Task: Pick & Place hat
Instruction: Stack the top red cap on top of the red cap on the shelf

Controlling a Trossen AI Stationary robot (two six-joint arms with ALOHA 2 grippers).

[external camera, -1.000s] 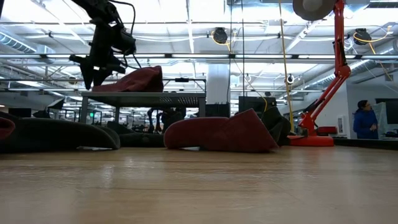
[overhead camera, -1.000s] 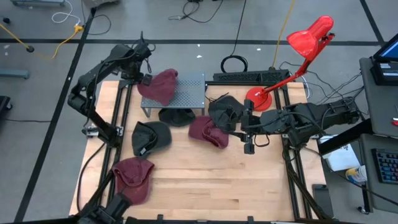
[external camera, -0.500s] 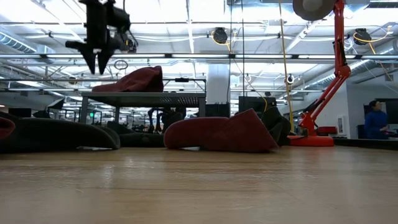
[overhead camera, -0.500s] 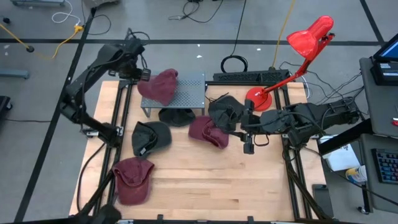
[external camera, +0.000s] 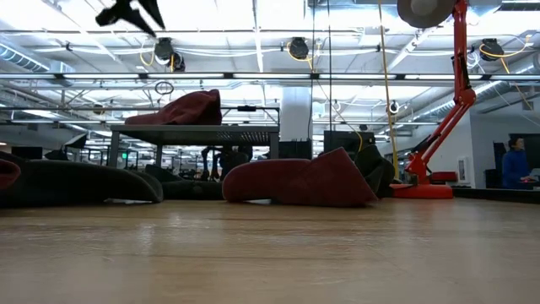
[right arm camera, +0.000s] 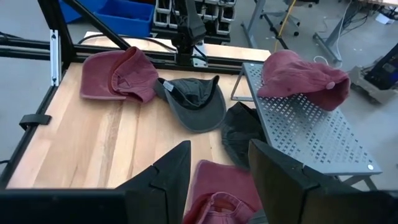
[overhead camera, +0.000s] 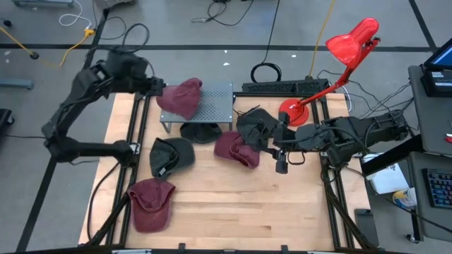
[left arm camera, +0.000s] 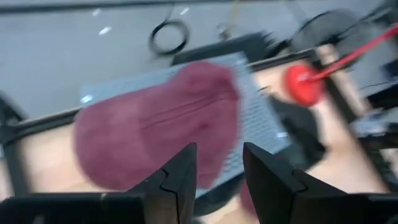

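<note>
A maroon hat (overhead camera: 182, 97) lies on the left part of a grey perforated rack (overhead camera: 215, 106) at the table's far side; the left wrist view shows that hat (left arm camera: 155, 127) close ahead. My left gripper (overhead camera: 153, 85) hangs open and empty, high above the rack's left end, and shows at the top of the low view (external camera: 131, 10). My right gripper (overhead camera: 282, 165) hovers open and empty over the table's right half, next to another maroon hat (overhead camera: 236, 149).
A dark grey hat (overhead camera: 171, 155), a maroon hat (overhead camera: 150, 203) near the front left, a black hat (overhead camera: 254, 127) and a dark hat under the rack (overhead camera: 201, 132) lie on the wood. A red desk lamp (overhead camera: 339, 56) stands at the far right.
My left gripper has risen and drawn back from the maroon hat on the rack toward the table's left edge, tipping from pointing steeply down to a shallower slant. The hat stays where it was on the rack.
</note>
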